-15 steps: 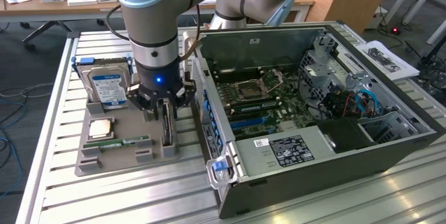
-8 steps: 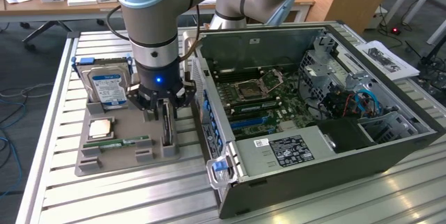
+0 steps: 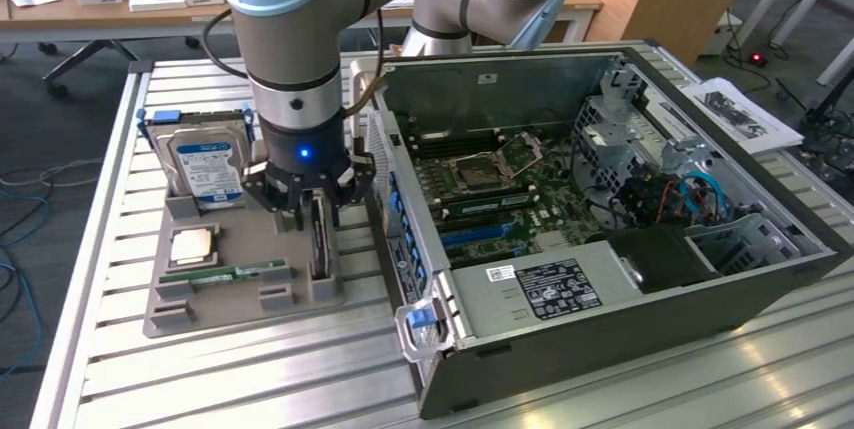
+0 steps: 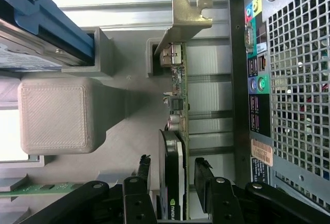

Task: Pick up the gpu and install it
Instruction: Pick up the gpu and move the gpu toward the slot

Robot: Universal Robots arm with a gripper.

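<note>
fingers (image 4: 203, 175) spread wide, gripping nothing, gpu (image 4: 172, 146) standing on edge between them, untouched, in grey holder tray (image 4: 129, 131), computer case (image 4: 299, 79) just beside the gpu

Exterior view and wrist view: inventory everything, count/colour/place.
gpu: 1, dark, metal bracket, on edge in tray slot
hard drive: 1, silver, upright in tray
processor: 1, silvery, flat on tray
memory stick: 1, green, on edge in tray
tray: 1, grey, exterior view's left of case
computer case: 1, dark grey, open
table: 1, silver slats
arm: 1, grey-silver, over tray
tool: 1, black, open, straddling gpu
</note>
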